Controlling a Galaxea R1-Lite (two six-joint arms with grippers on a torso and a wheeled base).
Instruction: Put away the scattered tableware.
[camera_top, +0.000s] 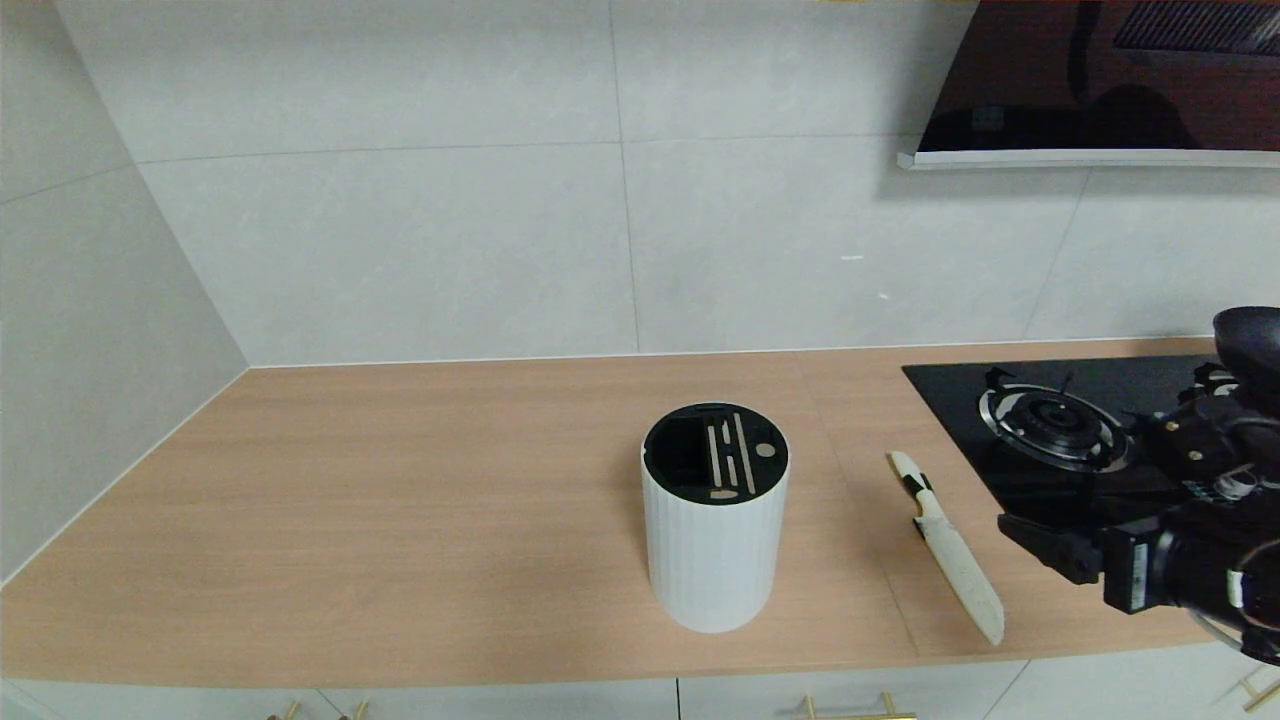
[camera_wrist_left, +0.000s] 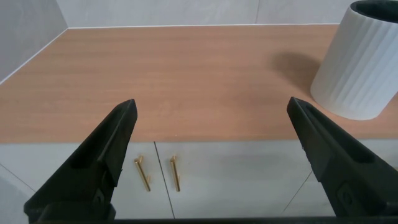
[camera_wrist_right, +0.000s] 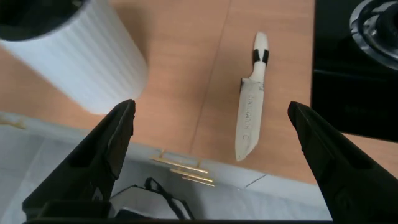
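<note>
We are seeing the knife lying flat on the table, just right of the white holder. Our right end effector and left end effector are both hanging spread wide.

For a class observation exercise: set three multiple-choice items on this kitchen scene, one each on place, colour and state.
1. The knife lies: A on the counter between holder and hob; B inside the holder; C on the hob.
2. The holder's top is: A white; B black; C red.
3. The right gripper is: A shut on the knife; B shut on the holder; C open.
Answers: A, it lies flat on the wood; B, black slotted top over white walls; C, fingers wide apart, nothing between.
</note>
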